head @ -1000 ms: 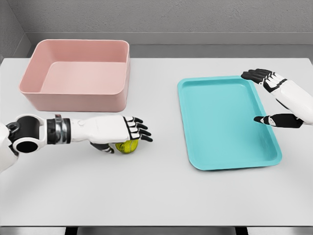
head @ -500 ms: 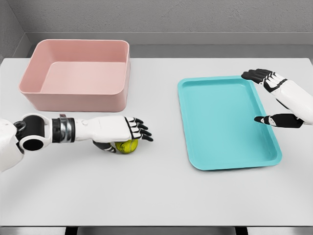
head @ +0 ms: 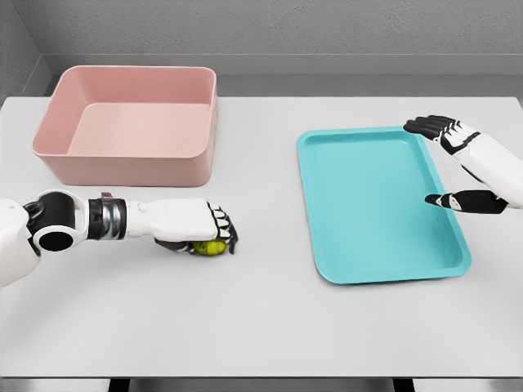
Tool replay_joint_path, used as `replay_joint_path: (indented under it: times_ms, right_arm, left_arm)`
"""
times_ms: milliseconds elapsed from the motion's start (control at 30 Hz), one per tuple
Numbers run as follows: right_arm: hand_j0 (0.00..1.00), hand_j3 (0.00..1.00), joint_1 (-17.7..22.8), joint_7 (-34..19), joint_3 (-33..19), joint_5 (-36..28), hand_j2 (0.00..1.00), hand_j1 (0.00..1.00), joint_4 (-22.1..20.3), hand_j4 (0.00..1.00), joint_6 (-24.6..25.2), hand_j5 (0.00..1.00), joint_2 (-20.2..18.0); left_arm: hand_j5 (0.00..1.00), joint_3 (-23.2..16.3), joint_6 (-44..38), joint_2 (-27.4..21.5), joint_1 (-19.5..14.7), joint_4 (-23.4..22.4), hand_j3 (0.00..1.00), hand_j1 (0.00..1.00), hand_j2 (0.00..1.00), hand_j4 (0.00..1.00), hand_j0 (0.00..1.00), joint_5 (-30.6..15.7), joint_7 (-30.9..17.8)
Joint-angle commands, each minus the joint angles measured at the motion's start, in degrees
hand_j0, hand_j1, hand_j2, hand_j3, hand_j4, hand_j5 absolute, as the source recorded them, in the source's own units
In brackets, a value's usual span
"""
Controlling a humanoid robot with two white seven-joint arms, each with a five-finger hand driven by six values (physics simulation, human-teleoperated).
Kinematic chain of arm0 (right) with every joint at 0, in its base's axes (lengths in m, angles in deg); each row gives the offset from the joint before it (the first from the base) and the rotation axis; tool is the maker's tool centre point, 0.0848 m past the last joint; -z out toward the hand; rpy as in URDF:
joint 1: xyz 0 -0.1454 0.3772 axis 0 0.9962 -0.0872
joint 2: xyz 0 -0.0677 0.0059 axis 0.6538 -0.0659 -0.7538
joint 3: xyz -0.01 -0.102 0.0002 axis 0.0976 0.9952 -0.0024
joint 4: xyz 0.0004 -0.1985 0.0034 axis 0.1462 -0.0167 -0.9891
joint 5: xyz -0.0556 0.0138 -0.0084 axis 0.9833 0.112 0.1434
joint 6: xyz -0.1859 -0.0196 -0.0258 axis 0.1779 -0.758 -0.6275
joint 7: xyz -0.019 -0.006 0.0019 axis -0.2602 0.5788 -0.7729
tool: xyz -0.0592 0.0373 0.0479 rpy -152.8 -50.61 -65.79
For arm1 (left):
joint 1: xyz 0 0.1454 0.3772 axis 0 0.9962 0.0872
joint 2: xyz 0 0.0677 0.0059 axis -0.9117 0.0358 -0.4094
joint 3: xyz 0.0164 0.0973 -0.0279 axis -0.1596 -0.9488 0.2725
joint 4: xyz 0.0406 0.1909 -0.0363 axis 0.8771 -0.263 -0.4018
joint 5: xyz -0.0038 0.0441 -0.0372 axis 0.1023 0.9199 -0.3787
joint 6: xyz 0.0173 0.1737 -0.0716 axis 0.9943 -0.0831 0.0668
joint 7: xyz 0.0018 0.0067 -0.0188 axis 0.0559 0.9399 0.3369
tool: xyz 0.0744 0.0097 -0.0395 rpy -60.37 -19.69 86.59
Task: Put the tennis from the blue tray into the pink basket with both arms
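The tennis ball (head: 209, 247) sits on the white surface (head: 261, 327) below the pink basket (head: 131, 122); the left robot hand (head: 208, 231), fingers outstretched half a second ago, now curls them down, grasping it; the right robot hand (head: 458, 167) hangs released over the blue tray's (head: 376, 204) right edge, unmoved; grey wall behind; bare surface lies between ball and basket.

White table (head: 270, 327): basket (head: 131, 167), tray (head: 380, 204), ball (head: 210, 247)
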Motion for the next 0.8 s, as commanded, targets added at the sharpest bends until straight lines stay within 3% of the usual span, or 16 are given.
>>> replay_joint_path:
  times_ms: [0,767]
  right_arm:
    - [1.00,1.00,0.0,0.0,0.0,-0.4,1.00,1.00,-0.1,1.00,0.2,1.00,0.0]
    - [1.00,1.00,0.1,0.0,-0.1,-0.4,1.00,1.00,0.0,1.00,0.2,1.00,0.0]
  left_arm:
    - [0.52,0.0,-0.1,0.0,0.0,-0.1,0.52,0.52,0.52,0.52,0.52,-0.3,-0.1]
    - [0.53,0.4,-0.1,-1.1,-6.2,0.0,0.53,0.53,0.53,0.53,0.53,-5.1,0.0]
